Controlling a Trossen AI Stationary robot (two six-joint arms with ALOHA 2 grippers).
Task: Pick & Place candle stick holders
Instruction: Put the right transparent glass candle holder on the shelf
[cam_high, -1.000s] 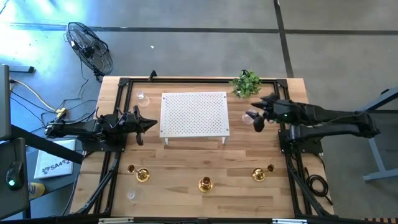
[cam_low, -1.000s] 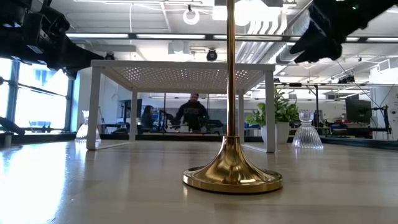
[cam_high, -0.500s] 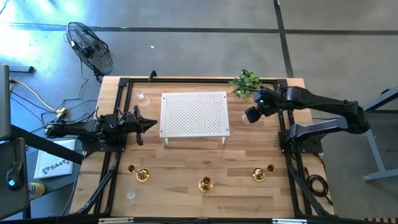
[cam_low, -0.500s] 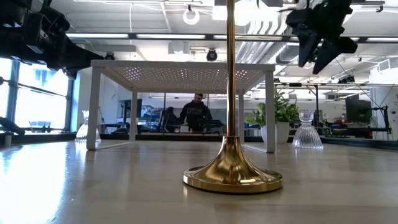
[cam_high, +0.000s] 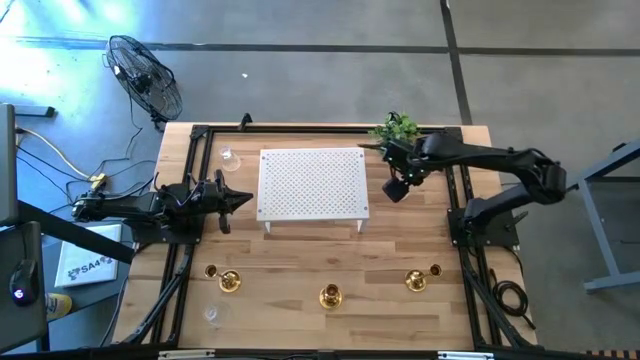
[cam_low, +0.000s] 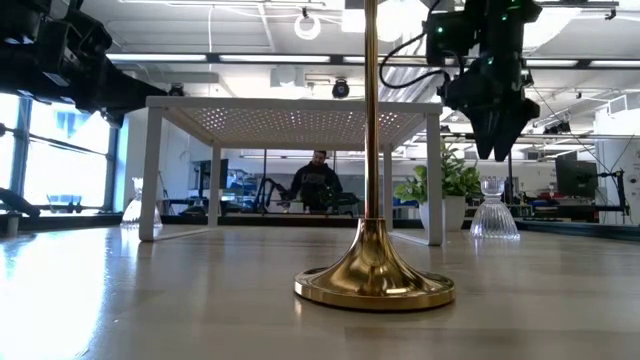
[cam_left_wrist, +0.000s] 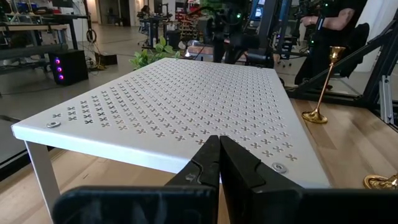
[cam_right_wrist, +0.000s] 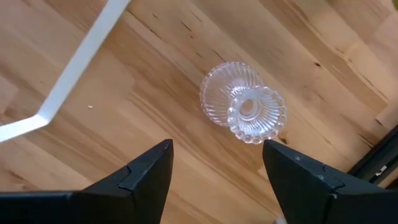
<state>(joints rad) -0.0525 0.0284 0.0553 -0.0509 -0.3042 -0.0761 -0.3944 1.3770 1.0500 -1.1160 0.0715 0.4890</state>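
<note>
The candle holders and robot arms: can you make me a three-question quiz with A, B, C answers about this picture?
1. Where does the clear ribbed glass candle holder stand?
A. on top of the stand
B. on the wooden table right of the white perforated stand
C. on the floor

2. How many shiny gold brass candle holders line the table's near edge?
A. one
B. three
C. six

3. How is the right pincer?
A. open, holding nothing
B. shut on a plant
C. shut on a gold holder

Answers:
1 B: the right wrist view shows the clear ribbed glass candle holder on the wooden table, beside the white perforated stand.
2 B: the high view shows shiny gold brass candle holders at left, middle and right.
3 A: the right pincer has its fingers spread above the glass holder.
</note>
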